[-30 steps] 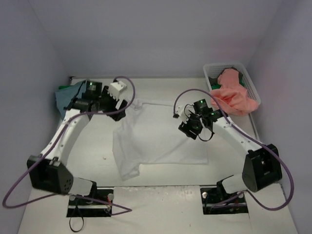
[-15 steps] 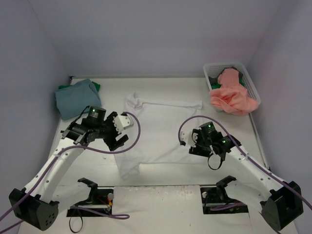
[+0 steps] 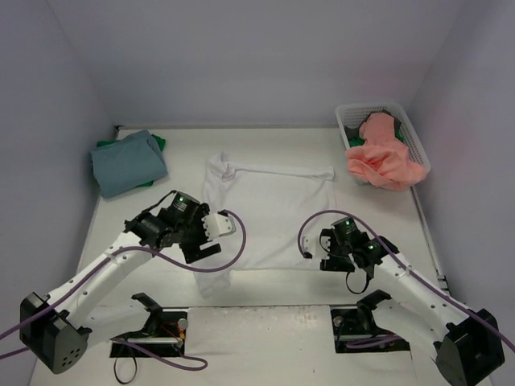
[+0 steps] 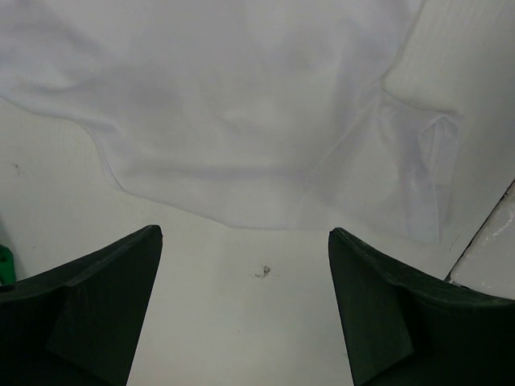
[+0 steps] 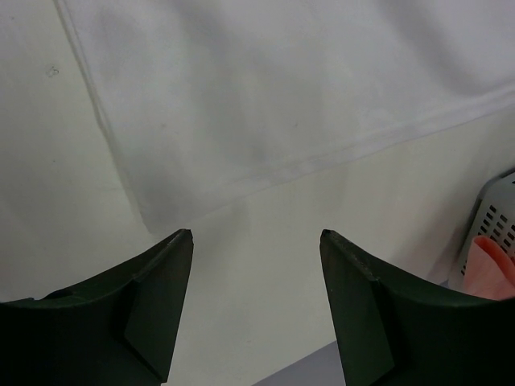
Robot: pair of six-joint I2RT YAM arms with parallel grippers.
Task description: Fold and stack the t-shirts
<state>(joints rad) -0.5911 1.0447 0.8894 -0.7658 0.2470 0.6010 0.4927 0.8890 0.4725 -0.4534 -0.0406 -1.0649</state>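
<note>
White t-shirt (image 3: 269, 217) flat on table (image 3: 378, 201)

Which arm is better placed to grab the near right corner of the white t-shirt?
Right. The right gripper hovers open beside that corner of the white t-shirt; the left gripper sits at its opposite, crumpled side.

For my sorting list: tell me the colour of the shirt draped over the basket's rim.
The shirt is salmon pink; clearest in the top view.
</note>
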